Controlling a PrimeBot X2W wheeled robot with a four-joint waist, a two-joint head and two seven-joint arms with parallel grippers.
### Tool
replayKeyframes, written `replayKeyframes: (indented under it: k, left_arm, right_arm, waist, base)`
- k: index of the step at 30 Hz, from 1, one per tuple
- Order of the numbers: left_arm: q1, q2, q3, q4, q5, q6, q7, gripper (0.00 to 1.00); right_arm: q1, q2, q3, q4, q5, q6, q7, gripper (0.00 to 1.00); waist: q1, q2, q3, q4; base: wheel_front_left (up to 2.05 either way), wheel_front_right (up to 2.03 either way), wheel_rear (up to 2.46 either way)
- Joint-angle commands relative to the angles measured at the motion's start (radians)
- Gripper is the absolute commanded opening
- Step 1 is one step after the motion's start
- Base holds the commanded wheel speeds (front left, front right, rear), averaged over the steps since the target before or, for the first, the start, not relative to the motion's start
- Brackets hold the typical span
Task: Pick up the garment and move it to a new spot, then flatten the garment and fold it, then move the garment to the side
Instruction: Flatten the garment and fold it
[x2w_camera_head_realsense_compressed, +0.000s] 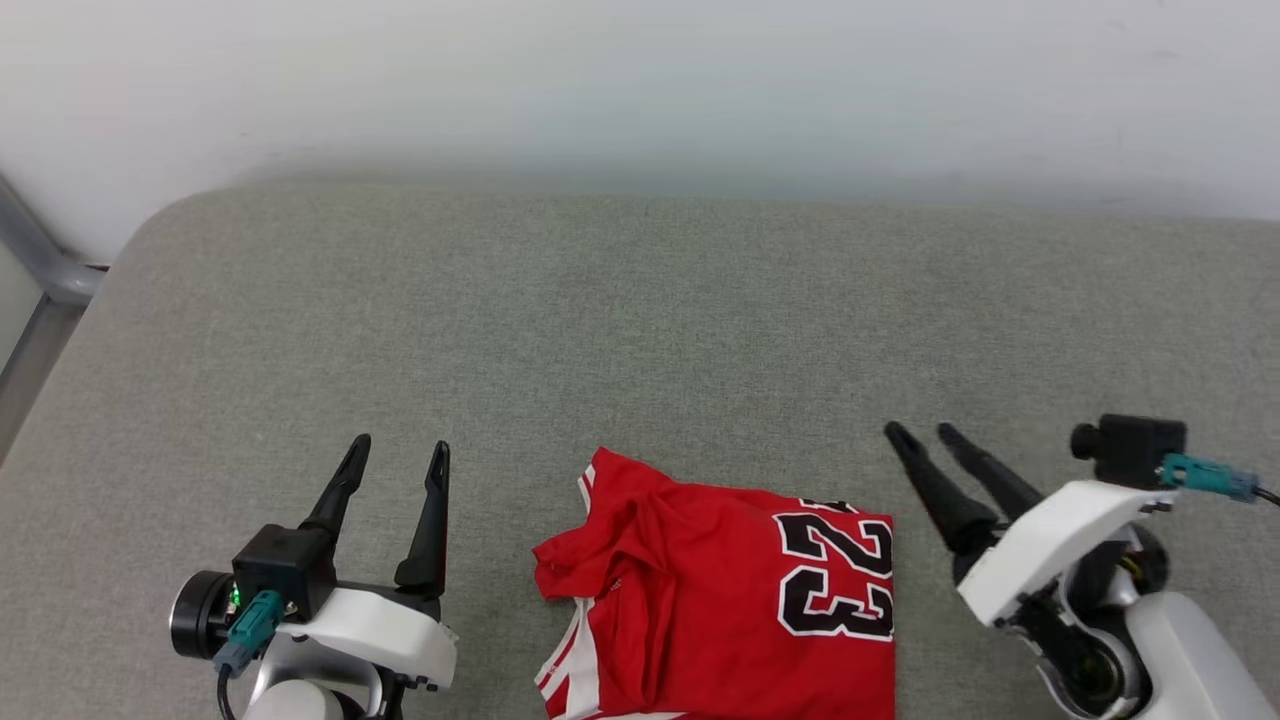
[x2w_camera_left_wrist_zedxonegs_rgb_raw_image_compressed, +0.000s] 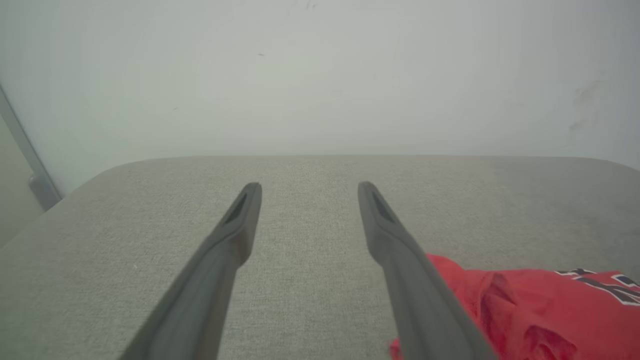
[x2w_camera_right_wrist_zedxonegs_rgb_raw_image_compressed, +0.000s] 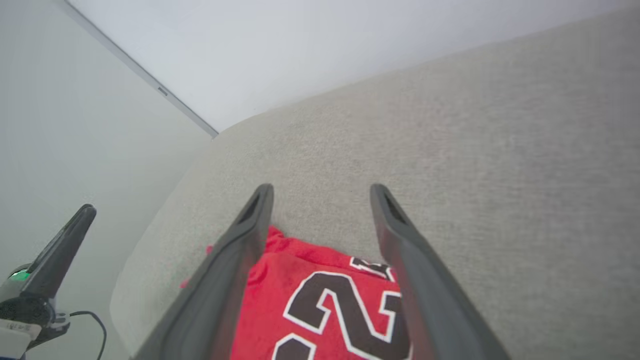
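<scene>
Jersey (x2w_camera_head_realsense_compressed: 720, 590) on the tabletop's (x2w_camera_head_realsense_compressed: 640, 320) near side, left pincer (x2w_camera_head_realsense_compressed: 401, 444) to its left, right pincer (x2w_camera_head_realsense_compressed: 916, 428) just beside its right edge, both apart from it, wall (x2w_camera_head_realsense_compressed: 640, 80) behind the tabletop

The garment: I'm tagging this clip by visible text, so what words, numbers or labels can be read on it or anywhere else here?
"23": black digits outlined in white, on the red garment.
Black lettering scrap at the garment's far edge, beside the number: mostly tucked under, unreadable.
I can make out no other text.
</scene>
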Motion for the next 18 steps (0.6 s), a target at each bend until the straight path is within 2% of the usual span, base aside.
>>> replayKeyframes:
  k: [1, 10, 18]
  left_arm:
    - [0.007, 0.002, 0.001, 0.002, 0.003, 0.003, -0.006, 1.00]
    - [0.043, 0.010, 0.019, 0.009, 0.003, 0.013, -0.006, 1.00]
    - [0.075, 0.014, 0.035, 0.017, 0.012, 0.032, -0.006, 1.00]
  right_arm:
    - [0.014, -0.003, -0.014, -0.003, -0.022, 0.000, -0.010, 1.00]
    - [0.152, 0.045, -0.272, -0.139, -0.414, 0.000, -0.115, 1.00]
    - [0.265, 0.117, -0.319, -0.296, -0.636, 0.000, -0.176, 1.00]
  waist:
    - [0.0000, 0.0000, -0.010, -0.010]
    - [0.0000, 0.0000, -0.056, -0.045]
    - [0.0000, 0.0000, -0.085, -0.051]
  base:
    - [0.00, 0.00, 0.00]
    - [0.00, 0.00, 0.00]
    - [0.00, 0.00, 0.00]
